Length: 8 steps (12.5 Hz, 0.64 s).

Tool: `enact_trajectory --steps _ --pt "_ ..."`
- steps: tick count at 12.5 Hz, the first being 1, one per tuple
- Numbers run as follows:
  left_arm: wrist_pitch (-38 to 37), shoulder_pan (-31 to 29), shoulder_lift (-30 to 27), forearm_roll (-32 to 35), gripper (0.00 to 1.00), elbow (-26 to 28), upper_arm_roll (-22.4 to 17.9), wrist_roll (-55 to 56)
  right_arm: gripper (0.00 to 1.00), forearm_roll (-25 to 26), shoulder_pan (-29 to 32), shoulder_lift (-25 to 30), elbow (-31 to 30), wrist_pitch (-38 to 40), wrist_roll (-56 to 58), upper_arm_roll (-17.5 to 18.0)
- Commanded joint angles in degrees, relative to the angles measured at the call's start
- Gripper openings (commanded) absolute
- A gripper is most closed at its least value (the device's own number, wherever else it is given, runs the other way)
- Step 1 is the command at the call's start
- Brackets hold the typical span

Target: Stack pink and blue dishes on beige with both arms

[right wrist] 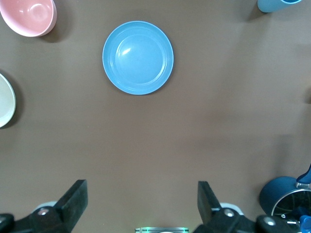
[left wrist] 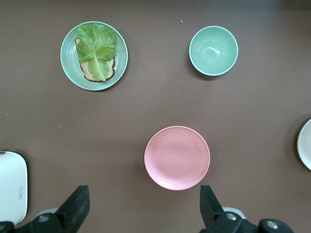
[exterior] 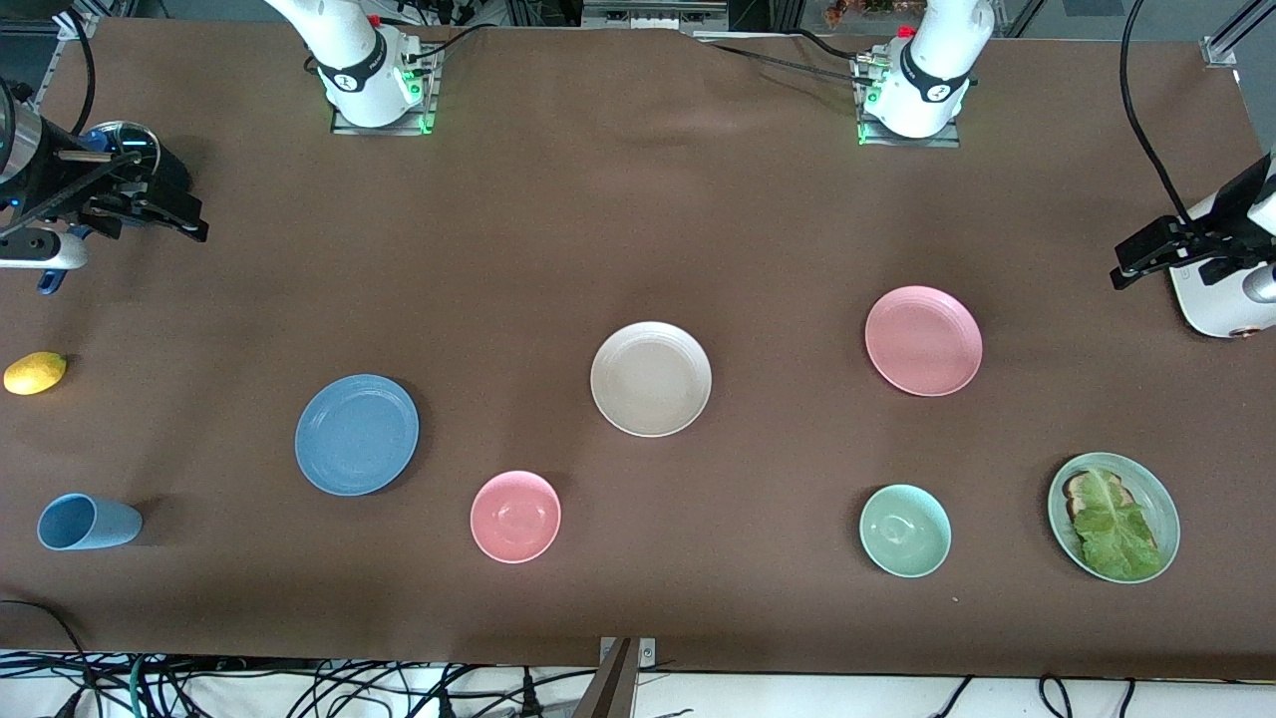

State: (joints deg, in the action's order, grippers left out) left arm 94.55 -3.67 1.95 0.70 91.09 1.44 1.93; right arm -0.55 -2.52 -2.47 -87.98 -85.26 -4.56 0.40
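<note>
The pale pink plate lies toward the left arm's end of the table, the dusty blue plate toward the right arm's end. Between them sits the beige plate with nothing on it. My left gripper hangs open high over bare cloth, beside the pink plate. My right gripper is open too, high over bare cloth, well apart from the blue plate. Both grippers show in the front view; the arm bases do too.
Nearer the front camera stand a pink bowl, a green bowl, a pale green plate with bread and lettuce and a toppled light blue cup. A lemon, black gear and a white device occupy the table's ends.
</note>
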Motion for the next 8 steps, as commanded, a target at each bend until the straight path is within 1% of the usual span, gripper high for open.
enact_trajectory --steps 1,8 --pt "0.3 -0.3 -0.3 -1.2 1.0 -0.2 0.2 -1.3 1.0 -0.9 0.1 1.4 -0.9 0.6 0.4 0.1" --pt "0.3 -0.4 -0.4 -1.2 1.0 -0.2 0.1 -1.3 1.0 -0.9 0.1 1.5 -1.0 0.6 0.4 0.1"
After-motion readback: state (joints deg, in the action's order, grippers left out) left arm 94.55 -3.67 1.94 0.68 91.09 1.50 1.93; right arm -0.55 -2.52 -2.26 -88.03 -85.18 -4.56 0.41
